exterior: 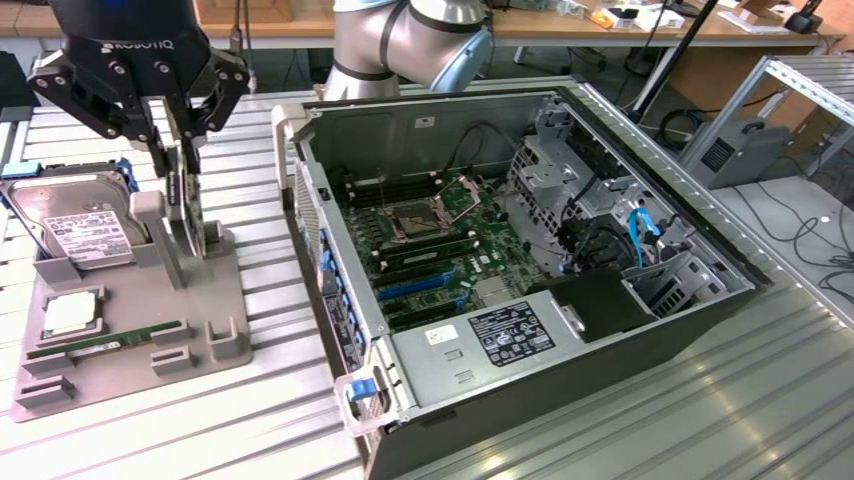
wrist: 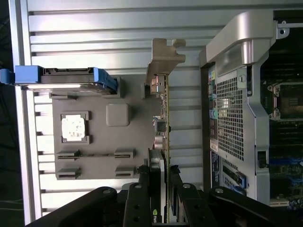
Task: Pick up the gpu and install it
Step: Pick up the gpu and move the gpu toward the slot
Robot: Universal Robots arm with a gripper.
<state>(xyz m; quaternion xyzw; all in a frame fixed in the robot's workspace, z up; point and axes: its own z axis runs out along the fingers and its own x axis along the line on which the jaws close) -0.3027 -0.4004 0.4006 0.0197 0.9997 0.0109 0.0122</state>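
Standing on edge in the grey holder [exterior: 200, 310], beside the open computer case [exterior: 441, 110], the gpu [exterior: 198, 225] is clasped by the gripper [exterior: 180, 160], whose fingers appear closed on its upper edge. The pick-up is judged begun only: the card is not yet lifted, and no card is seated on the motherboard [exterior: 427, 240].

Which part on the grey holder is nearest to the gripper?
The gpu: the card standing on edge, right at the gripper. The hard drive, the CPU and the RAM stick sit apart from it on the holder.
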